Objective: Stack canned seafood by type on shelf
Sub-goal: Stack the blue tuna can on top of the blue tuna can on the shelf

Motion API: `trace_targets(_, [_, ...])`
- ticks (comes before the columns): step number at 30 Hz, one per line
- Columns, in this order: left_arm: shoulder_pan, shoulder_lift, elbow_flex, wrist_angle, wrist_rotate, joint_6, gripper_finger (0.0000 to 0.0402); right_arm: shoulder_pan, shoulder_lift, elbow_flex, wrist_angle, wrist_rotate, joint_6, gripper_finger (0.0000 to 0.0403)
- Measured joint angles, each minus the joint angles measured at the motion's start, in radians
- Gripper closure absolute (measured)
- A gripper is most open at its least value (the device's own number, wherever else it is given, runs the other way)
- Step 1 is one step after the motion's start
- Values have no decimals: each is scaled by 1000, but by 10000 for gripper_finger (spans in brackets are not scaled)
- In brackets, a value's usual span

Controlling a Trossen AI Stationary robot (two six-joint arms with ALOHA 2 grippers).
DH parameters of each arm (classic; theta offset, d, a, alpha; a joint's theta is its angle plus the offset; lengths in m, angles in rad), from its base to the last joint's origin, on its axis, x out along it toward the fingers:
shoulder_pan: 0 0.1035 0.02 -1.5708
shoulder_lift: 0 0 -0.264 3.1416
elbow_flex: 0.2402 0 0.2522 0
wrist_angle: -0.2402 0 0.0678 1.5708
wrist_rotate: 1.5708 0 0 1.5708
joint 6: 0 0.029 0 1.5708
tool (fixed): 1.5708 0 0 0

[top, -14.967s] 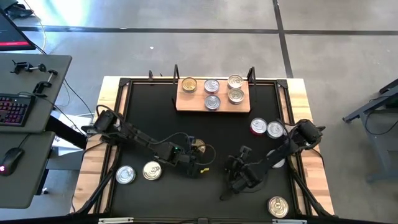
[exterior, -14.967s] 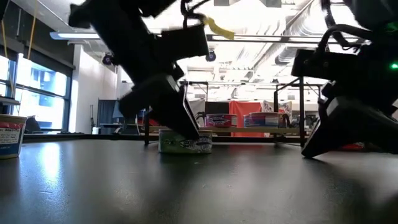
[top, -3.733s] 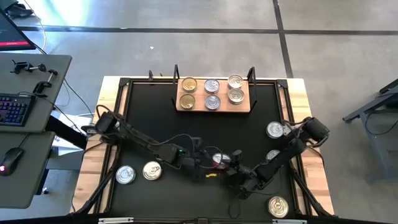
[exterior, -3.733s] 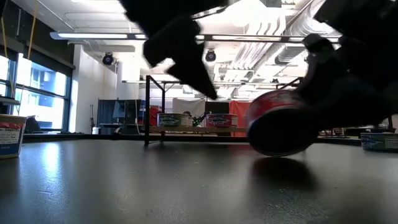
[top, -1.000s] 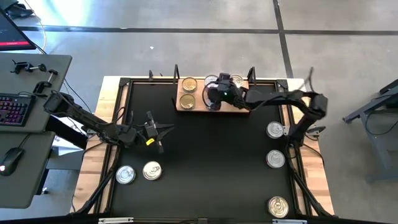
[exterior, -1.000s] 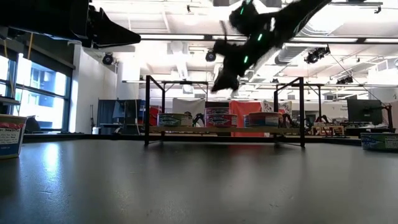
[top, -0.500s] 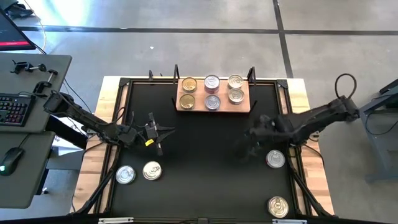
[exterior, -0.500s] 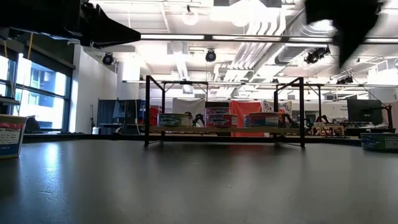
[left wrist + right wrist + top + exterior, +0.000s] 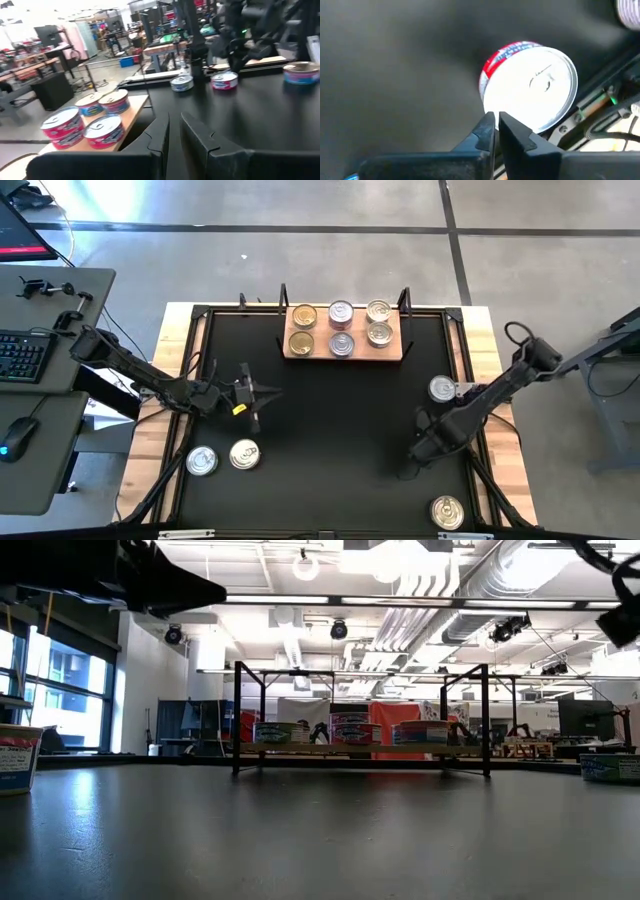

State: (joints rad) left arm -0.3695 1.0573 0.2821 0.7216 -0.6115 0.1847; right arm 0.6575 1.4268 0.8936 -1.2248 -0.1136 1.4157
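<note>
Canned seafood, seven tins [image 9: 341, 327] on shelf [image 9: 392, 352] at table's [image 9: 330, 430] far edge, right gripper [image 9: 497, 121] clenched empty above red-sided tin [image 9: 530, 90] near right edge, perhaps just clear of it, left gripper [image 9: 256, 393] pinched shut, empty, near left edge.

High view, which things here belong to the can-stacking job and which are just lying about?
Job:
- shelf holding seven cans
- red-sided can under the right gripper
- loose cans, e.g.

Lying about:
- keyboard
- mouse
</note>
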Motion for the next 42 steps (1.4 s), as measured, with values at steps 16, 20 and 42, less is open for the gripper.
trace_targets(16, [-3,0,0,0,34,-56,367,68,40,8,139,-108,52,403])
trace_targets(20, [-21,0,0,0,34,-59,367,114,40,8,298,-107,193,403])
trace_targets(42, [-39,57,0,2,34,-61,367,376,215,99,631,-265,603,403])
